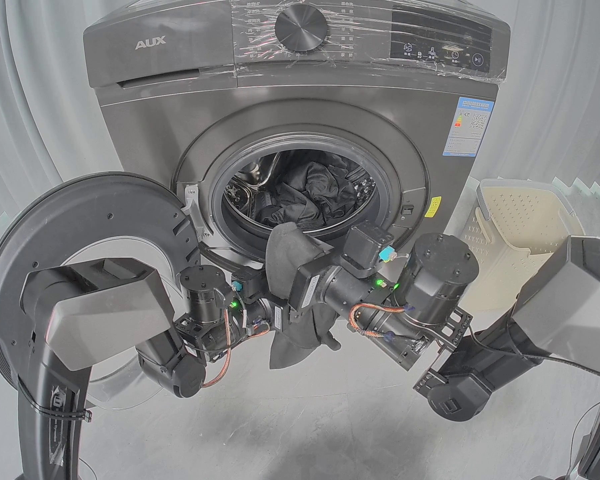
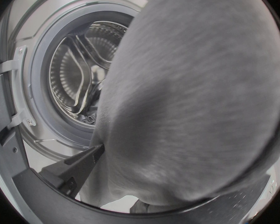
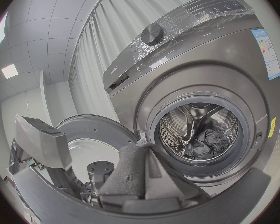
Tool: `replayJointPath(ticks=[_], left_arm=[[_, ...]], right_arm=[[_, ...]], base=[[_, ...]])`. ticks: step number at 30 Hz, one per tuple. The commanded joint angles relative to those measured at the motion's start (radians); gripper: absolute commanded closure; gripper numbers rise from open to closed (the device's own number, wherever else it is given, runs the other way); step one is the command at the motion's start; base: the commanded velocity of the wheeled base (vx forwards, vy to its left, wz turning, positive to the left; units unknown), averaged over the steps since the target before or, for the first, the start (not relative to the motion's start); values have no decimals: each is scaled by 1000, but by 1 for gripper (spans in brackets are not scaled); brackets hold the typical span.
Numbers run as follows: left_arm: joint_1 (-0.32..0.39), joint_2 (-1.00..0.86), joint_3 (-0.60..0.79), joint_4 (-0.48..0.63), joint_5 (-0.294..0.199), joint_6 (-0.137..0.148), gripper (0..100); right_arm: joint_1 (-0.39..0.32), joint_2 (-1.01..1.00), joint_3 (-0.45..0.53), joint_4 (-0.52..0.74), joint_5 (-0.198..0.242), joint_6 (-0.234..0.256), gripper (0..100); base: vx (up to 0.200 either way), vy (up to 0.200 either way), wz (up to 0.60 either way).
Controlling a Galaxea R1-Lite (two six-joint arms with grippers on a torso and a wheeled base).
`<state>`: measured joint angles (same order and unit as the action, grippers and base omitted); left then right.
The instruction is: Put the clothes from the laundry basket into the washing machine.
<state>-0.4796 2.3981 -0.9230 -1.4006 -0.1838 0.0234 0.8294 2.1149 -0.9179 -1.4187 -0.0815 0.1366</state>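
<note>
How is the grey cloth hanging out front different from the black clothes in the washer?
The grey cloth hangs outside the drum, while the black clothes lie inside it. The grey cloth droops down long, but the black clothes are crumpled in a heap. The grey cloth is lighter and the black clothes are much darker. Both are soft laundry.

Left wrist view: grey garment [image 2: 193, 103] is blanketing most of the frame, hiding one side of the drum opening [image 2: 71, 75]. Head view: same garment is covering the ends of the left arm [image 1: 213, 308] and right arm [image 1: 380, 288]. Right arm is blocking the laundry basket [image 1: 513, 221] floor. Dark clothes [image 1: 313, 191] in the drum are merging together; count not resolvable. Panel print [image 1: 440, 51] is reading too small.
</note>
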Motion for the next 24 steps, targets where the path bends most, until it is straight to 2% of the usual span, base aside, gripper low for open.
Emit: replayJointPath(ticks=[1,9,12,15,18,23,24], left_arm=[[32,52,-60,8,40,4,100],[44,41,-74,-4,63,-8,100],[45,29,-82,-14,87,-10,100],[39,-16,-68,-18,93,-11,100],[32,-53,-46,-20,95,-20,100],[22,-128,26,-29,95,-20,100],[21,-139,39,-40,95,-22,100]], right_arm=[[-6,-12,16,-3,0,0,100],[-53,-19,51,9,-3,0,100],[-92,-30,180,20,-7,-20,100],[-111,-16,240,17,-9,-23,100],[-128,13,248,4,-9,-23,100],[-139,28,248,3,-11,-28,100],[-139,30,246,3,-11,-28,0]], base=[[0,0,0],[0,0,0],[0,0,0],[0,0,0],[0,0,0],[0,0,0],[0,0,0]])
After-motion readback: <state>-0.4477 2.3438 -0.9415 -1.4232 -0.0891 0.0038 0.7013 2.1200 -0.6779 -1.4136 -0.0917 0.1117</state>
